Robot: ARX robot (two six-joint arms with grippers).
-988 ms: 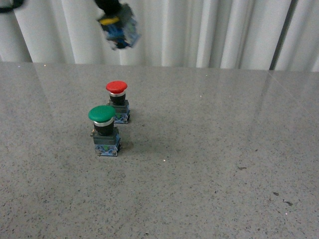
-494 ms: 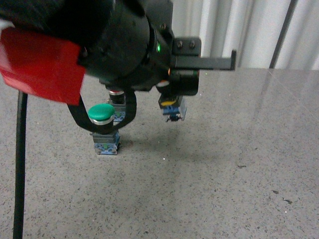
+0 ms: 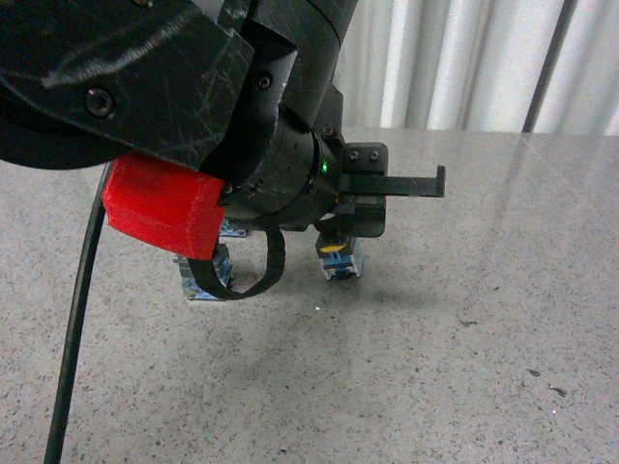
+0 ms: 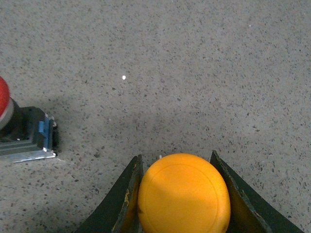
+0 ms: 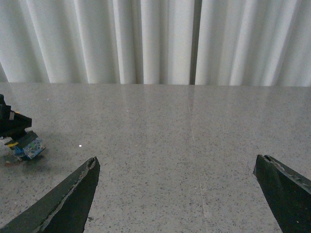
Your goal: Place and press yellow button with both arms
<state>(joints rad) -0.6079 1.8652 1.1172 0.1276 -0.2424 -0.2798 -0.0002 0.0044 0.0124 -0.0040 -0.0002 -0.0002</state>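
Note:
My left gripper [image 4: 176, 156] is shut on the yellow button [image 4: 183, 194], whose round cap sits between the two dark fingers [image 4: 127, 194]. In the front view the bulky black left arm [image 3: 174, 87] fills the upper left. The yellow button [image 3: 337, 261] hangs under the left gripper [image 3: 340, 232] with its blue base at the tabletop; whether it touches I cannot tell. The right wrist view shows my right gripper [image 5: 175, 194] wide open over bare table, with the yellow button [image 5: 25, 144] far off to one side. The right arm is out of the front view.
A red-capped button [image 4: 4, 104] stands close beside the held one. The blue base of the green-capped button [image 3: 201, 278] peeks out under the arm's red block [image 3: 160, 213]. Grey speckled table [image 3: 464, 329] spreads to the right; white curtains [image 5: 155, 39] hang behind.
The left arm swung down from high at the back and lowered the yellow button to table level, right of the other two buttons. It now hides the green and red caps.

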